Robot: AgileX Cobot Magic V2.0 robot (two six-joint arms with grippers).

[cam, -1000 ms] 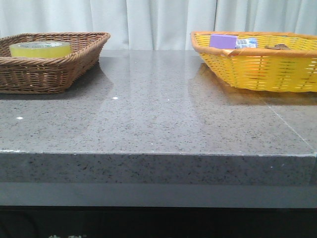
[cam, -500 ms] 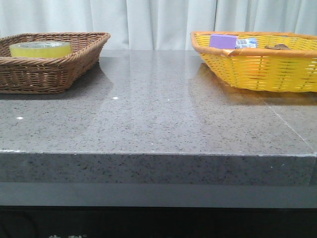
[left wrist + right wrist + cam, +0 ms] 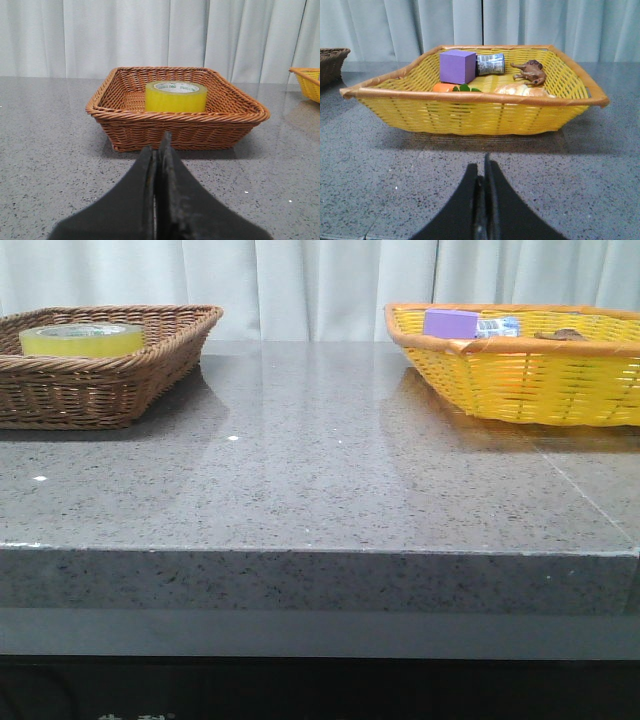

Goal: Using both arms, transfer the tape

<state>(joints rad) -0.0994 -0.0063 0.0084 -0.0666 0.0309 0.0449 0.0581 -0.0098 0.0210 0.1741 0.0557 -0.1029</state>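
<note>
The tape point(image 3: 176, 97) lies in the brown basket point(image 3: 177, 131), well beyond the left pincer point(image 3: 159, 150), pressed together.

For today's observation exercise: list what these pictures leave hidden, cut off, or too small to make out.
- Front view: the tape shows only its top; the brown basket wall hides the rest.
- Front view: neither arm is in frame.
- Left wrist view: green lettering on the tape's core is too small to read.
- Right wrist view: the yellow basket rim hides most of the orange item.
- Front view: the yellow basket is cut off by the frame's edge.
</note>
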